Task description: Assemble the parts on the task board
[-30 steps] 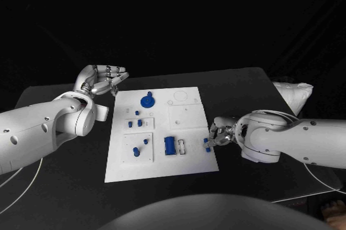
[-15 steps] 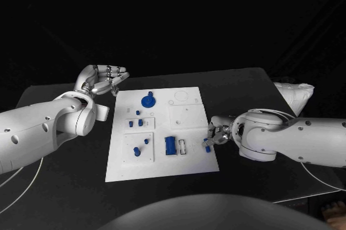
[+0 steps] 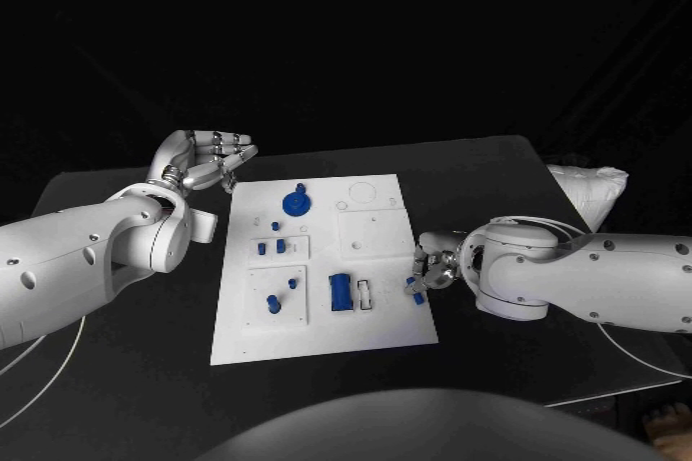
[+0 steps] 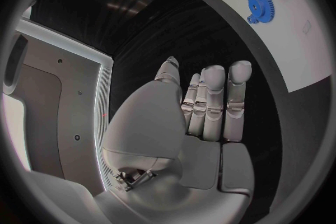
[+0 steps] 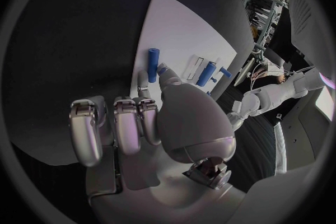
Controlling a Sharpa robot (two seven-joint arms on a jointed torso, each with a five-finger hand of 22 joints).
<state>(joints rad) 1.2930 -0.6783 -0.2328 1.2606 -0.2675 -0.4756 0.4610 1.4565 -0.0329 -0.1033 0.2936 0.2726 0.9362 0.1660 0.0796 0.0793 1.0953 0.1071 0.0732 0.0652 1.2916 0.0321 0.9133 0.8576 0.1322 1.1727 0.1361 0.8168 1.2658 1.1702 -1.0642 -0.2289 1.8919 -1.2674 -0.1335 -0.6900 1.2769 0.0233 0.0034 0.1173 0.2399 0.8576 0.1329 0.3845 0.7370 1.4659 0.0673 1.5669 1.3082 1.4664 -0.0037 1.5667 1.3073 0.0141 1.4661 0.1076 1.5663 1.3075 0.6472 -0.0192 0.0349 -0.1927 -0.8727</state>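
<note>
Apparently ready to fit it, the right hand (image 3: 430, 266) pinches a blue part (image 3: 417, 288) at the board's (image 3: 325, 336) right edge; the left hand (image 3: 216, 156), fingers loosely open and holding nothing, waits beyond the far-left corner.

From the head camera you look steeply down on the black counter (image 3: 130, 381) with the whole task board (image 3: 320, 271) mid-picture, at middling range. Your left wrist camera sits close behind the left hand (image 4: 199, 117), facing along its fingers toward the board's gear (image 4: 260, 0) corner. Your right wrist camera sits behind the right hand (image 5: 140, 123), facing the board's right edge. All three share the board.
</note>
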